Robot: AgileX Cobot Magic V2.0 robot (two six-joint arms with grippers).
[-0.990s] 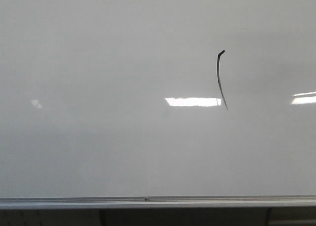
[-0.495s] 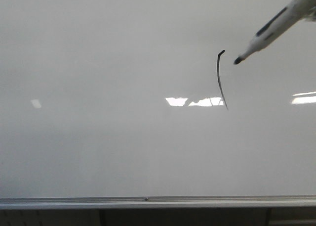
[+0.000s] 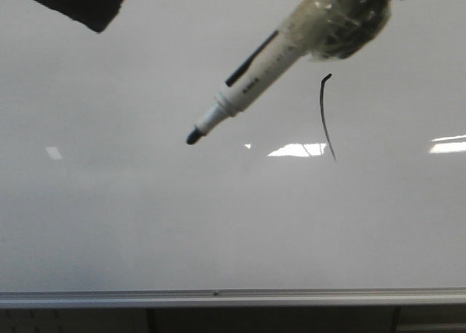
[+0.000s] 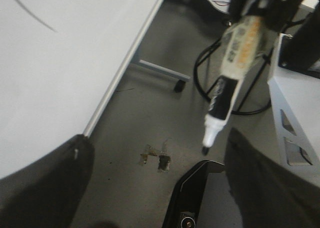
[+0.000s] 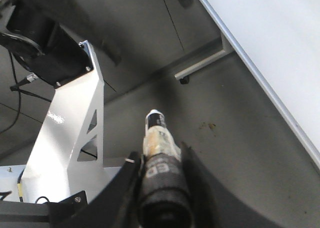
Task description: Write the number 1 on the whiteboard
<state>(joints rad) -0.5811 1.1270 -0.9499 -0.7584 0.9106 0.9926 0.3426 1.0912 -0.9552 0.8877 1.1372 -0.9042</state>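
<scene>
The right gripper [image 5: 159,180] is clamped on a taped-up marker [image 3: 271,63] that slants in from the upper right of the front view, tip down-left and clear of the whiteboard [image 3: 145,224]. The left gripper [image 4: 155,178] holds nothing, its dark fingers [image 4: 45,183] well apart at the bottom corners of its wrist view. The 1 [image 3: 325,118] sits right of center, thin with a hooked top, just right of the marker, so my worry is that uncapped tip swinging back across the board and smearing a stray line through it.
</scene>
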